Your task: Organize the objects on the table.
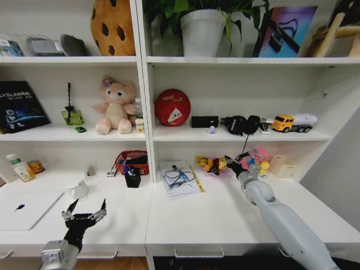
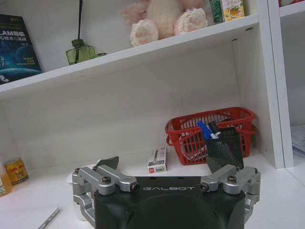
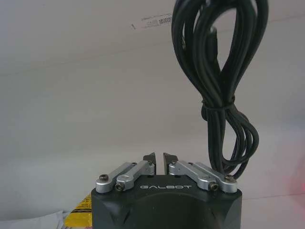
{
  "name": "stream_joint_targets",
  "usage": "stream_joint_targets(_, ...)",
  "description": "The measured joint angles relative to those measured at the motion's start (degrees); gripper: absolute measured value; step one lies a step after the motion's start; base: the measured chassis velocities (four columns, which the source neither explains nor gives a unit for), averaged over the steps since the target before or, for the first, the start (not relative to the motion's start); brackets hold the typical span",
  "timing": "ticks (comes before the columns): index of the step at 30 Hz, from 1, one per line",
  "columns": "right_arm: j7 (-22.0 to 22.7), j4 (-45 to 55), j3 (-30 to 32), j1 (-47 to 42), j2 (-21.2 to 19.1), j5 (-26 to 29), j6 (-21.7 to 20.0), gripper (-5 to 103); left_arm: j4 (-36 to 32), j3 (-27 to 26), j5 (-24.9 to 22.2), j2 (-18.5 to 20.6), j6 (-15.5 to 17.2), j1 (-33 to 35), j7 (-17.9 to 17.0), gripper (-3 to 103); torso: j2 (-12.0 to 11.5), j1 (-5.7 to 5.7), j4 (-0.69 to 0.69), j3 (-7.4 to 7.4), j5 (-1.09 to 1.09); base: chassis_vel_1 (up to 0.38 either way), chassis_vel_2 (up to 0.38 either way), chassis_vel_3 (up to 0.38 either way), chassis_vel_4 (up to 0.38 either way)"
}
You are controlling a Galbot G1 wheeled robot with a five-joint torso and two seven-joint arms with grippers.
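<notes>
On the long white table [image 1: 214, 219], a thin silver laptop [image 1: 25, 209] lies at the left. My left gripper [image 1: 84, 215] hovers open just right of it, near the front edge. In the left wrist view this gripper [image 2: 167, 171] faces a black mesh holder with pens [image 2: 224, 149] and a red basket [image 2: 190, 138]. A small bottle [image 1: 21, 169] stands at the back left. My right gripper [image 1: 230, 163] reaches to the back, beside a yellow snack packet [image 1: 211, 164]. Its jaws [image 3: 159, 160] are shut on nothing, with a black cable [image 3: 224, 95] hanging just ahead.
A white cup [image 1: 77, 188] sits beyond the left gripper. Papers [image 1: 180, 179] lie mid-table, with colourful toys [image 1: 256, 159] and a cream box [image 1: 283, 166] at the back right. Shelves above hold a pink teddy bear [image 1: 115, 107] and a red tin [image 1: 172, 107].
</notes>
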Motion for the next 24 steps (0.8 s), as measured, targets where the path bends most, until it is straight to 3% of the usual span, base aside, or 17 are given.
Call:
stream_joint_targets(1, 0.0, 0.0, 0.0, 0.0, 0.0, 0.0, 0.0, 7, 0.0, 0.0, 0.0, 0.0, 0.0, 0.0, 0.0, 100, 0.0, 0.0, 0.0, 0.0, 0.0, 0.0, 0.0, 0.0, 0.0)
stream_joint_targets(4, -0.2, 0.6, 0.3, -1.2, 0.2, 0.0, 0.4, 22, 0.0, 0.0, 0.0, 0.0, 0.0, 0.0, 0.0, 100, 0.0, 0.0, -0.01, 0.0, -0.01, 0.0, 0.0, 0.0, 0.0)
stream_joint_targets(6, -0.2, 1.7, 0.7, -2.3, 0.0, 0.1, 0.3, 22, 0.0, 0.0, 0.0, 0.0, 0.0, 0.0, 0.0, 100, 0.0, 0.0, -0.01, 0.0, 0.0, 0.0, 0.0, 0.0, 0.0)
stream_joint_targets(7, 0.0, 4.0, 1.8, -4.6, -0.6, 0.3, 0.4, 33, 0.0, 0.0, 0.0, 0.0, 0.0, 0.0, 0.0, 100, 0.0, 0.0, -0.02, 0.0, -0.01, 0.0, 0.0, 0.0, 0.0)
stream_joint_targets(9, 0.7, 6.1, 2.7, -6.4, -1.2, 0.3, 0.6, 33, 0.0, 0.0, 0.0, 0.0, 0.0, 0.0, 0.0, 100, 0.0, 0.0, -0.02, 0.0, 0.0, 0.0, 0.0, 0.0, 0.0)
stream_joint_targets(10, 1.5, 8.9, 4.3, -9.0, -1.8, 0.3, 1.1, 44, 0.0, 0.0, 0.0, 0.0, 0.0, 0.0, 0.0, 100, 0.0, 0.0, -0.02, 0.0, -0.01, 0.0, 0.0, 0.0, 0.0)
stream_joint_targets(11, 1.5, 8.9, 4.3, -9.0, -1.8, 0.3, 1.1, 44, 0.0, 0.0, 0.0, 0.0, 0.0, 0.0, 0.0, 100, 0.0, 0.0, -0.02, 0.0, -0.01, 0.0, 0.0, 0.0, 0.0)
stream_joint_targets(15, 3.6, 21.9, 13.9, -24.4, -3.2, -0.2, 1.2, 61, 0.0, 0.0, 0.0, 0.0, 0.0, 0.0, 0.0, 100, 0.0, -0.01, -0.04, -0.01, -0.02, 0.0, 0.0, 0.0, 0.0)
stream_joint_targets(16, 4.0, 25.8, 17.4, -29.8, -2.8, -0.9, 1.3, 61, 0.0, 0.0, 0.0, 0.0, 0.0, 0.0, 0.0, 100, 0.0, -0.01, -0.05, -0.01, 0.01, 0.0, 0.0, 0.0, 0.0)
stream_joint_targets(17, 4.0, 25.8, 17.4, -29.8, -2.8, -0.9, 1.3, 61, 0.0, 0.0, 0.0, 0.0, 0.0, 0.0, 0.0, 100, 0.0, -0.01, -0.05, -0.01, 0.01, 0.0, 0.0, 0.0, 0.0)
stream_joint_targets(19, 4.1, 34.9, 25.6, -41.2, 0.1, -2.7, 1.7, 77, 0.0, 0.0, 0.0, 0.0, 0.0, 0.0, 0.0, 100, 0.0, -0.02, -0.02, -0.02, -0.03, 0.0, 0.0, 0.0, 0.0)
stream_joint_targets(20, 4.1, 34.9, 25.6, -41.2, 0.1, -2.7, 1.7, 77, 0.0, 0.0, 0.0, 0.0, 0.0, 0.0, 0.0, 100, 0.0, -0.02, -0.02, -0.02, -0.03, 0.0, 0.0, 0.0, 0.0)
stream_joint_targets(21, 4.0, 39.2, 29.7, -47.4, 2.2, -3.4, 1.8, 82, 0.0, 0.0, 0.0, 0.0, 0.0, 0.0, 0.0, 100, 0.0, -0.02, -0.03, -0.02, -0.02, 0.0, 0.0, 0.0, 0.0)
stream_joint_targets(24, 3.2, 43.9, 34.1, -54.6, 5.2, -4.2, 2.5, 93, 0.0, 0.0, 0.0, 0.0, 0.0, 0.0, 0.0, 100, 0.3, 0.07, -0.06, 0.09, -0.03, 0.0, 0.0, 0.0, 0.0)
